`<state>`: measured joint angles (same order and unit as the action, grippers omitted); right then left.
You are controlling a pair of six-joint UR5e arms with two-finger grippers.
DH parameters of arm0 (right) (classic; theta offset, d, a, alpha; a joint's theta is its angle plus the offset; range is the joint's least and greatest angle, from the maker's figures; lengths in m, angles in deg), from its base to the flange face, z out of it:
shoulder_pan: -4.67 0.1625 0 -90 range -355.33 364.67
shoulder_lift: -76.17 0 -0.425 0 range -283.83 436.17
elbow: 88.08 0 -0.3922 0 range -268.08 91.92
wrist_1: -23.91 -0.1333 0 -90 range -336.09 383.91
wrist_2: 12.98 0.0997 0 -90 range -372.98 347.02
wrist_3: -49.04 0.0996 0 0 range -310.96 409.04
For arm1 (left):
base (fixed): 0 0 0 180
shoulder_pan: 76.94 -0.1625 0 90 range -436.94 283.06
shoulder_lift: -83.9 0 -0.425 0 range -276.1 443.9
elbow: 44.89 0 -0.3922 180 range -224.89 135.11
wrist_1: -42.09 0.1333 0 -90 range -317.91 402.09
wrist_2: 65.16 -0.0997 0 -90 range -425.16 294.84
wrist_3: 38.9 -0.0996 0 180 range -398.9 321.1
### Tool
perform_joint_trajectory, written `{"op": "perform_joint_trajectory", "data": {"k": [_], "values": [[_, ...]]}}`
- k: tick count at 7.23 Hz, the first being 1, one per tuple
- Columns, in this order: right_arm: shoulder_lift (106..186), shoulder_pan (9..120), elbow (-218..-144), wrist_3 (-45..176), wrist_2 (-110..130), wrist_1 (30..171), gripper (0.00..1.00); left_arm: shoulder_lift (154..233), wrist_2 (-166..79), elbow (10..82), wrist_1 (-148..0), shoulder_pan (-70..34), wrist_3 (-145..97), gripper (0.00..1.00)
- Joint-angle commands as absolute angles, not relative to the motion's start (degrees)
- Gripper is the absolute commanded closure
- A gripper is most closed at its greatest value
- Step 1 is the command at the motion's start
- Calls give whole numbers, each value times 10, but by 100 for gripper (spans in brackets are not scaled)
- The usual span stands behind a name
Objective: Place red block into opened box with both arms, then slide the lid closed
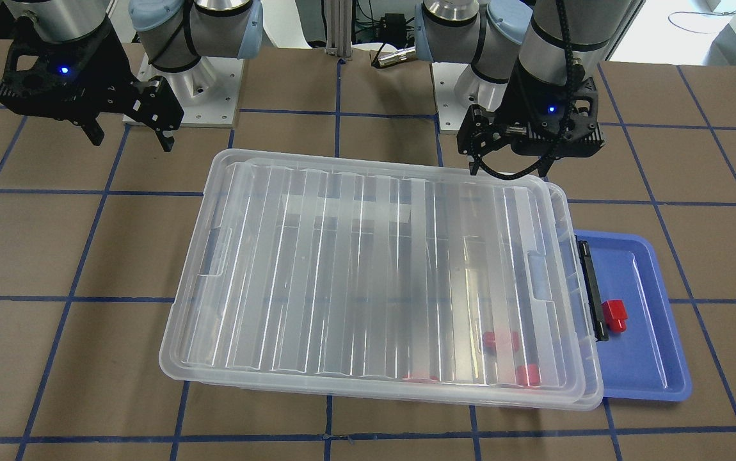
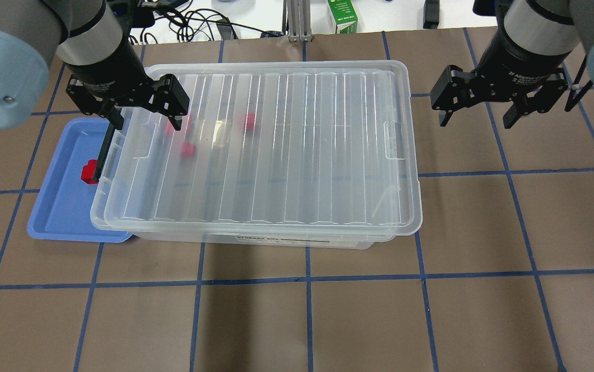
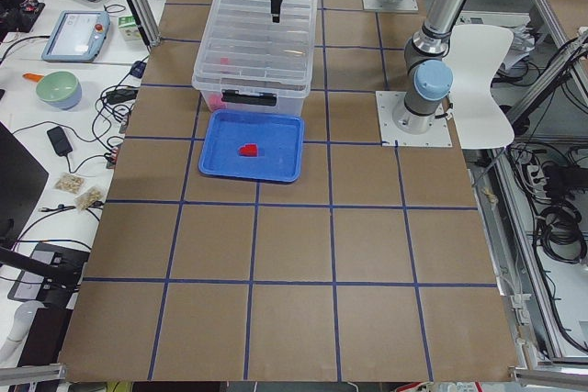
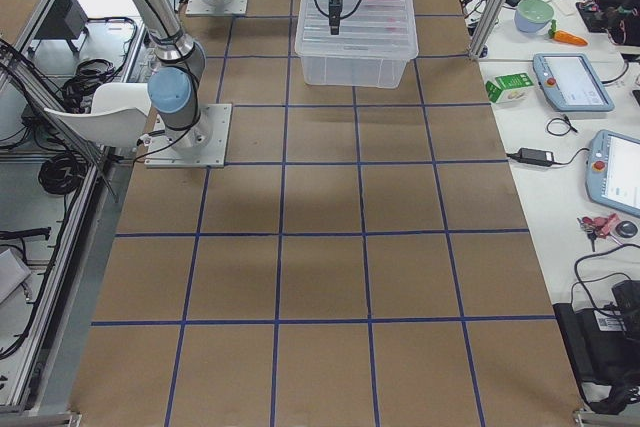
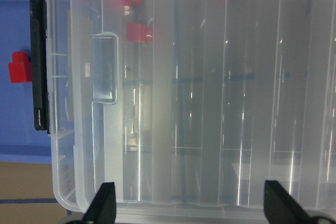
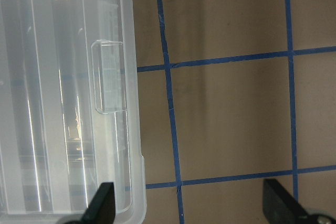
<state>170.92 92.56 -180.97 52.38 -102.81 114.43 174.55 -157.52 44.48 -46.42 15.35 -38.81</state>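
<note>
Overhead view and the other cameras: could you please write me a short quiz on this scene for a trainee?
1. What does the red block outside the box lie on?
2. True or false: the lid lies on the box.
3. The left gripper is: A open and empty; B shut on the lid; C shut on the red block.
Key: 1 the blue tray; 2 true; 3 A.

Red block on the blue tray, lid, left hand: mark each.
red block [image 1: 614,315], front-facing view, its top face.
lid [image 2: 276,150], overhead view, ribbed middle.
left hand [image 2: 147,124], overhead view, midway between open fingertips.
</note>
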Motion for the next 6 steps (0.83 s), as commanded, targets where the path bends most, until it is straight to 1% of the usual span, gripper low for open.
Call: {"op": "perform_joint_trajectory", "data": {"k": [1,6], "values": [[1709,926,-1812,524,-1026,1143,0,1744,-1575,444,-464,153,-388,0],[1701,924,-1825,515,-1036,1143,0,1744,-1575,445,-464,153,-388,0]]}}
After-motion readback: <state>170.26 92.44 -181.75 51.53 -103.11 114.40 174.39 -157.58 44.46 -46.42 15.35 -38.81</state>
